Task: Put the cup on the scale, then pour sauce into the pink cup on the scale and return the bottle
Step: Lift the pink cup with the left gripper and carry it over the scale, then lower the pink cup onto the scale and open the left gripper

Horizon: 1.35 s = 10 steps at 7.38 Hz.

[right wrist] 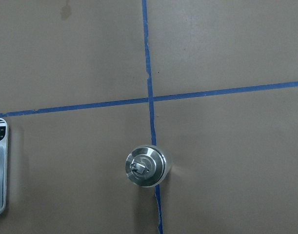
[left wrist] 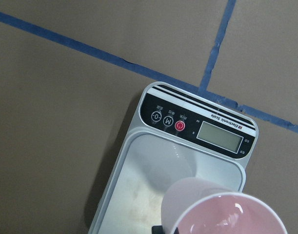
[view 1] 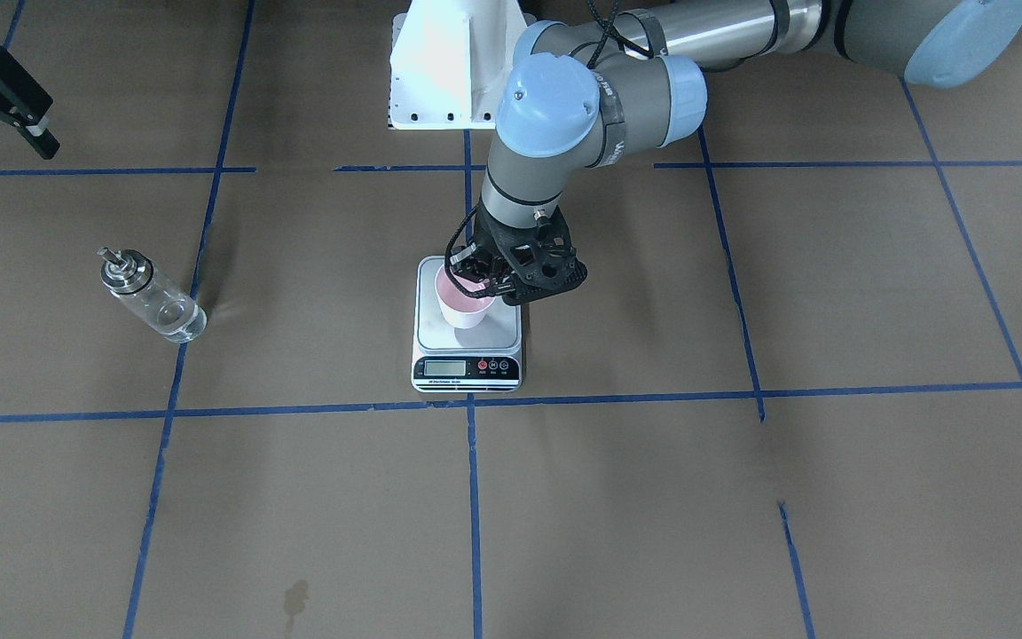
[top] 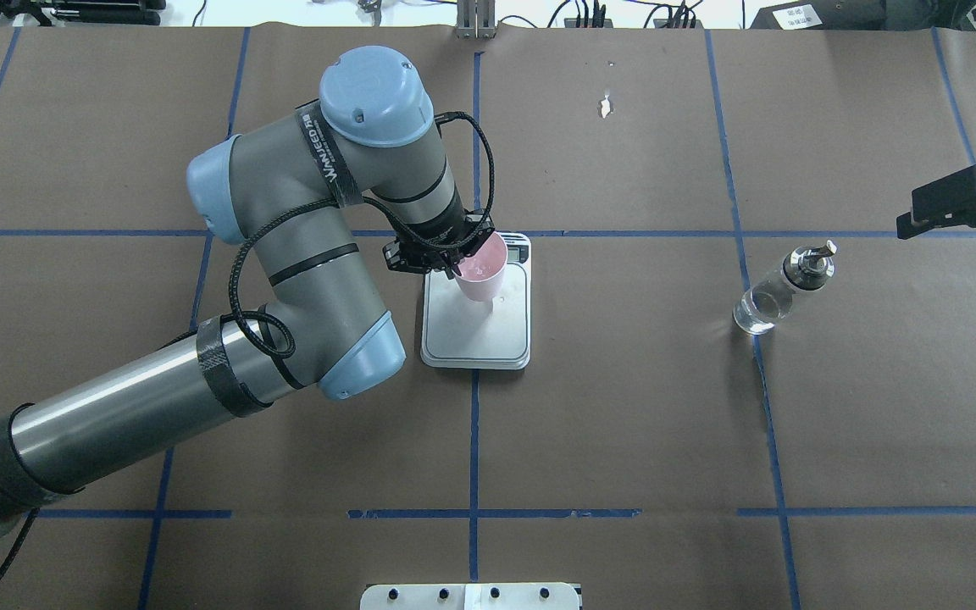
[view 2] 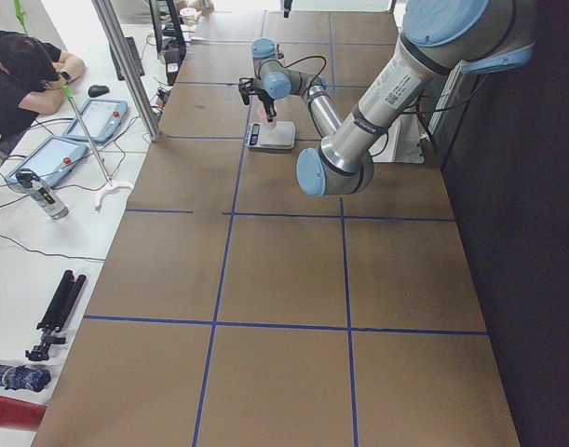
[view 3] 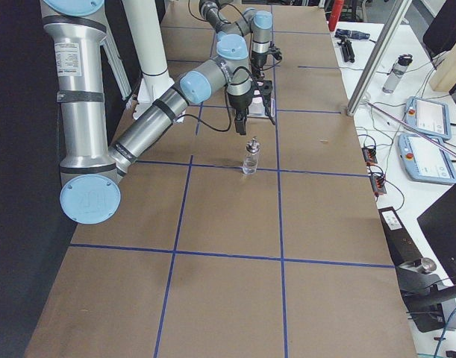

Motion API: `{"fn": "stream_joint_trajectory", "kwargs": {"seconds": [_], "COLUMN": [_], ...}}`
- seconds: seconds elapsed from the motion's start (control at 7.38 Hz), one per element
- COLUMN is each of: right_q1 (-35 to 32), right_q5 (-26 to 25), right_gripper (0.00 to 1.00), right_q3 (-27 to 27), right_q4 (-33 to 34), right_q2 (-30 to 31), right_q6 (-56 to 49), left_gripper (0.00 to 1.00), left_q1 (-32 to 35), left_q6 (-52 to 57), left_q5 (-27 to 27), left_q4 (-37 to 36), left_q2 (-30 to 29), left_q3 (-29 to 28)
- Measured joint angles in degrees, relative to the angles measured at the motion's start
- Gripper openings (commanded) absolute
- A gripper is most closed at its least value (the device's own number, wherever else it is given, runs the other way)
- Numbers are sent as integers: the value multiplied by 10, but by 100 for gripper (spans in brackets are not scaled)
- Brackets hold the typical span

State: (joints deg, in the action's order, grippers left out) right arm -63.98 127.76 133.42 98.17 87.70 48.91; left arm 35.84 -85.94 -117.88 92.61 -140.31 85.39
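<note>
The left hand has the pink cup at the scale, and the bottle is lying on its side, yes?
No: the bottle stands upright, not on its side, as the exterior right view shows. The left hand does have the cup at the scale.

Upright pink cup [view 1: 465, 303] over silver scale [view 1: 429, 335]; clear bottle [view 1: 156, 300] upright, well apart.

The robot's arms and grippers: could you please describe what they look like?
The left arm has silver tubes, grey joints with light-blue caps, white lettering on a black band and a black braided cable. The left gripper is a black lattice-like frame; the right gripper is black with white marks by its jaws.
</note>
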Motion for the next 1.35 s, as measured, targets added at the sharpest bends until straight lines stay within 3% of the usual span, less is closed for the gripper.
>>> {"fn": "stream_joint_trajectory", "kwargs": {"seconds": [0.81,0.95,1.08,1.35], "right_q1": [1,2,2,2], "right_q5": [1,1,1,1], "right_gripper": [100,100,100,100], "right_q3": [2,3,3,3], "right_q4": [0,1,1,1], "right_q2": [-2,-2,-2,-1], "right_q6": [5,5,5,5], "left_gripper": [0,84,100,100], "left_q1": [-12,-14,-15,-15], "left_q6": [0,0,0,1], "left_q5": [4,3,3,4], "left_q4": [4,4,4,2], "left_q2": [15,16,16,23], "left_q3": [4,7,10,27]}}
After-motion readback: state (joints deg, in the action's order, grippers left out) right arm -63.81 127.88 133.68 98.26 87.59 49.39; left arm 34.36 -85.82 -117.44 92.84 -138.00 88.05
